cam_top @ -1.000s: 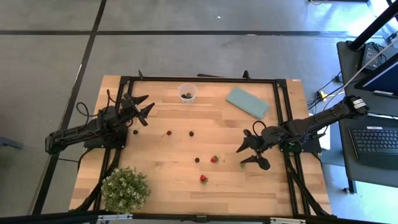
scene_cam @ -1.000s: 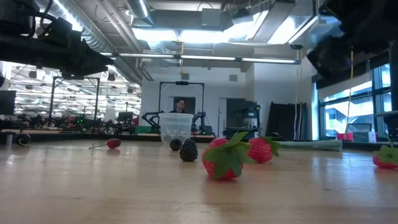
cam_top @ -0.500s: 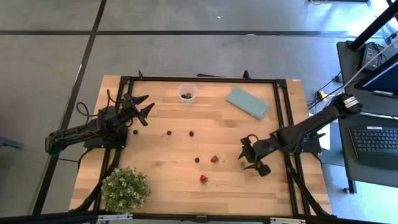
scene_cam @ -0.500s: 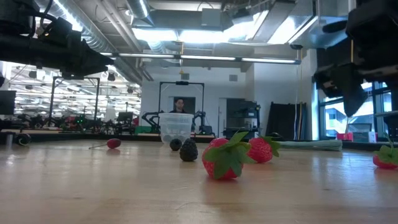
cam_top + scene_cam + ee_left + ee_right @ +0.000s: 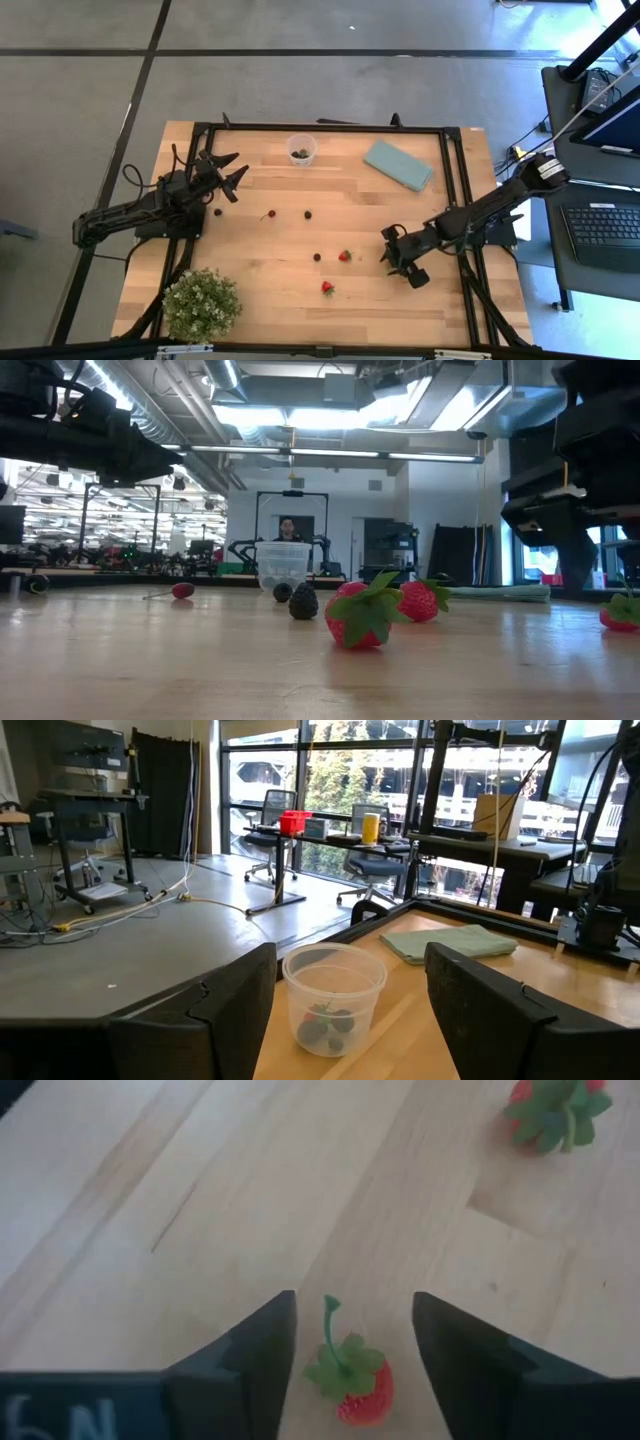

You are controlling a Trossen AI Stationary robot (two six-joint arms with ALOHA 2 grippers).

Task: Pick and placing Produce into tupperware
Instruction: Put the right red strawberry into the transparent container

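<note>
The tupperware, a small clear round cup [image 5: 302, 150], stands near the table's far edge with a few dark pieces inside it [image 5: 325, 1025]. Produce lies scattered on the wood: a dark berry [image 5: 308, 213], a red cherry-like piece [image 5: 268, 214], a strawberry [image 5: 344, 256] and another strawberry [image 5: 327, 288]. My right gripper [image 5: 398, 262] is open and points down over a small red strawberry with a green stem [image 5: 352, 1380]. Its fingers stand on either side of the strawberry without touching it. My left gripper [image 5: 226, 176] waits open at the table's left, facing the cup [image 5: 333, 995].
A flat teal piece [image 5: 398, 164] lies at the far right. A leafy potted plant [image 5: 201, 304] stands at the near left corner. A black frame [image 5: 330, 128] borders the work area. One more dark berry [image 5: 218, 211] lies close to my left gripper. Bare wood lies between the scattered pieces.
My right gripper has moved slightly toward the table's near edge and come down over the small strawberry, tipping from a slant to point downward. The left arm and all the produce have stayed in place.
</note>
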